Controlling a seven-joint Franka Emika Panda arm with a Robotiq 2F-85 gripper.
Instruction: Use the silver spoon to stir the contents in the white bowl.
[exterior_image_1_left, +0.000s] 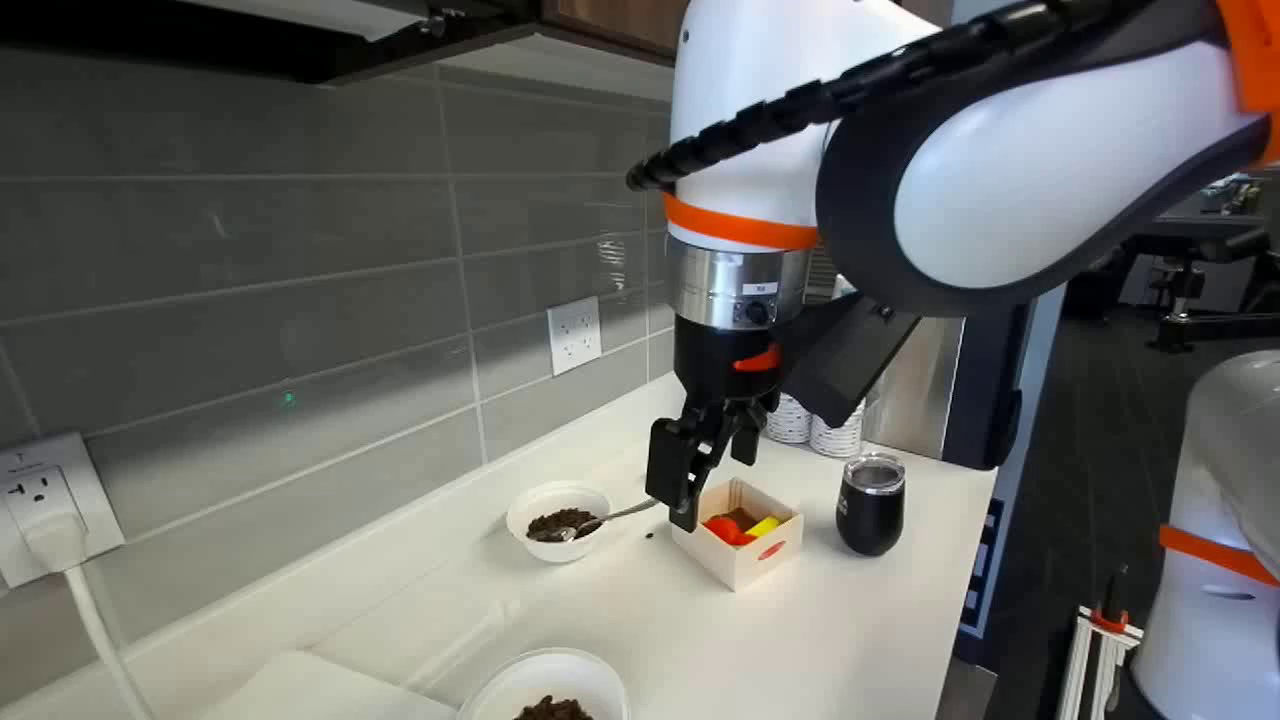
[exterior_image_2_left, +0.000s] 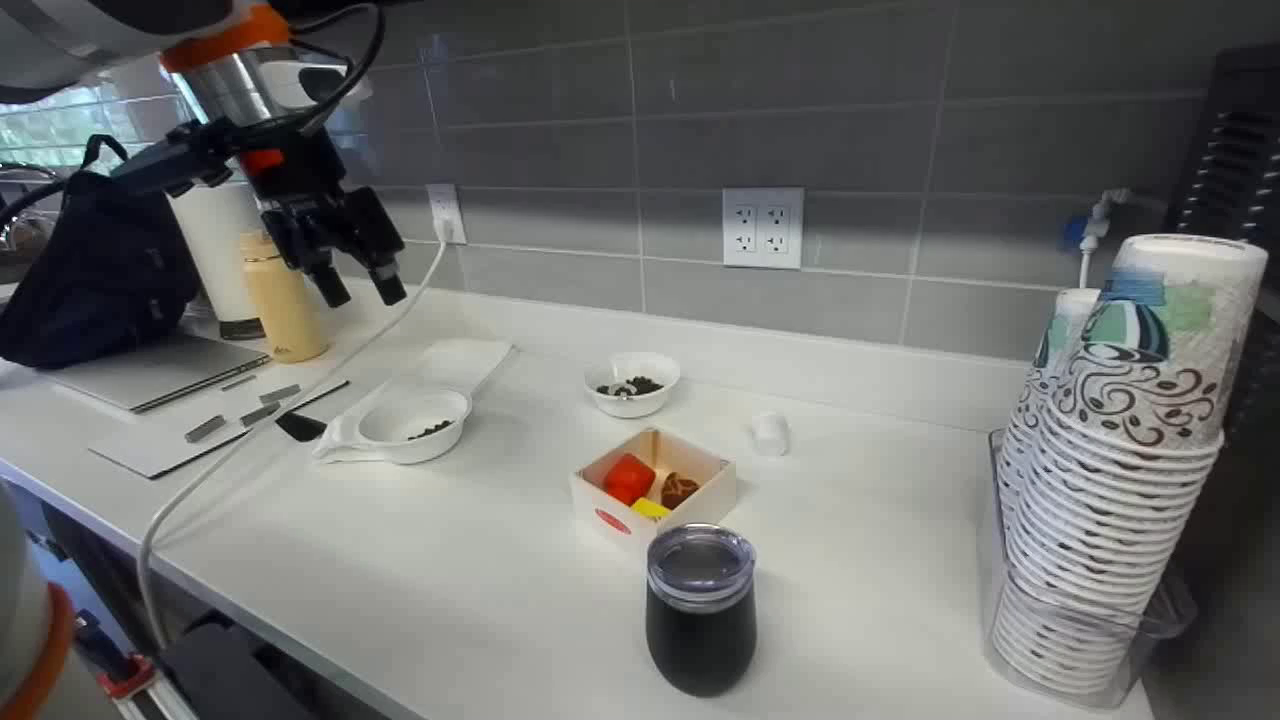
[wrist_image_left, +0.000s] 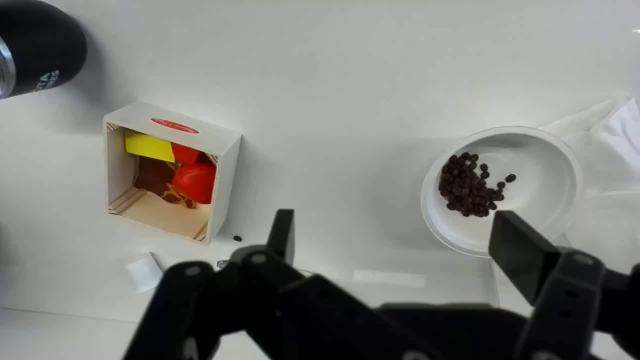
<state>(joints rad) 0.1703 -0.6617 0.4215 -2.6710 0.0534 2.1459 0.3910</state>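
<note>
The white bowl (exterior_image_1_left: 540, 497) with dark brown bits stands near the tiled wall; it also shows in an exterior view (exterior_image_2_left: 632, 407). The silver spoon (exterior_image_1_left: 628, 512) rests in it, its head among the bits and its handle leaning over the rim toward the wooden box; its head also shows in an exterior view (exterior_image_2_left: 622, 390). My gripper (exterior_image_2_left: 364, 292) is open and empty, high above the counter and apart from bowl and spoon. In the wrist view the gripper (wrist_image_left: 395, 225) hides most of that bowl; only a bit of spoon handle (wrist_image_left: 222, 263) shows.
A larger-looking white bowl (wrist_image_left: 550, 175) of dark bits lies below the right finger. A square box (wrist_image_left: 225, 185) holds red and yellow pieces. A black tumbler (exterior_image_2_left: 700, 630), a small white object (exterior_image_2_left: 770, 434), stacked cups (exterior_image_2_left: 1100, 500) and a white cable (exterior_image_2_left: 210, 465) are around.
</note>
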